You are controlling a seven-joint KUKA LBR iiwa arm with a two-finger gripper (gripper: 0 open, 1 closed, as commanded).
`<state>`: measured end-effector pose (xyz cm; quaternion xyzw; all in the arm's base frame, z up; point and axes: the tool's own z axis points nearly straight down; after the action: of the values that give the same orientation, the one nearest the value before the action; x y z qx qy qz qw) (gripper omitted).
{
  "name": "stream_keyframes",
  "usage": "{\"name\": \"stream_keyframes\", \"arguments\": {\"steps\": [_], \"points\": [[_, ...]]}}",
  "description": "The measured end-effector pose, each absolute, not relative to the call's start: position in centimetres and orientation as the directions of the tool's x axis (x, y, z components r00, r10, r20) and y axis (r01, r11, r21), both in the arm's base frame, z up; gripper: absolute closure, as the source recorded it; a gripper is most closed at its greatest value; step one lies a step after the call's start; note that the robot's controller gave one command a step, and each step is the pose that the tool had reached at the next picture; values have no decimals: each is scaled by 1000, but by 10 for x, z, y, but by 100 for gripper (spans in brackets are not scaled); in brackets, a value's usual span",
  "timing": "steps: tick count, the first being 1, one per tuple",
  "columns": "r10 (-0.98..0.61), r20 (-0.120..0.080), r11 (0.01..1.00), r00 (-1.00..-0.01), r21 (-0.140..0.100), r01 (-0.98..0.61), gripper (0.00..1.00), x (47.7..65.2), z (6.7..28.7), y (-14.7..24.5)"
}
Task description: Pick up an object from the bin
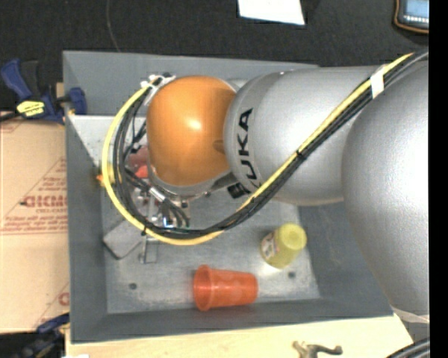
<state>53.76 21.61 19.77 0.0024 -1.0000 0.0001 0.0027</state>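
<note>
My gripper (147, 249) is low over the left part of the bin floor, mostly hidden under the arm's orange cover and cables. A flat grey piece (121, 242) lies right beside it on the left; whether they touch is unclear. A small red thing (140, 171) peeks out at the cover's left edge, largely hidden. An orange plastic cup (222, 287) lies on its side near the front wall, right of the gripper. A yellow bottle with a label (283, 246) lies further right.
The big silver arm covers the right and back of the bin. Its yellow cable loops around the wrist, high above the bin floor. The bin's left wall stands close to the gripper.
</note>
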Motion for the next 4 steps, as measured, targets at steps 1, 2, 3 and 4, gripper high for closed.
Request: {"name": "stream_keyframes", "arguments": {"steps": [1,2,3,4], "points": [[1,-2,1000,-1000,2,1,0,539,203,215],[-144,-4,990,-990,1,-144,0,588,99,193],[-390,-10,921,-921,1,-391,0,607,71,186],[-206,0,979,-979,1,-206,0,595,79,189]]}}
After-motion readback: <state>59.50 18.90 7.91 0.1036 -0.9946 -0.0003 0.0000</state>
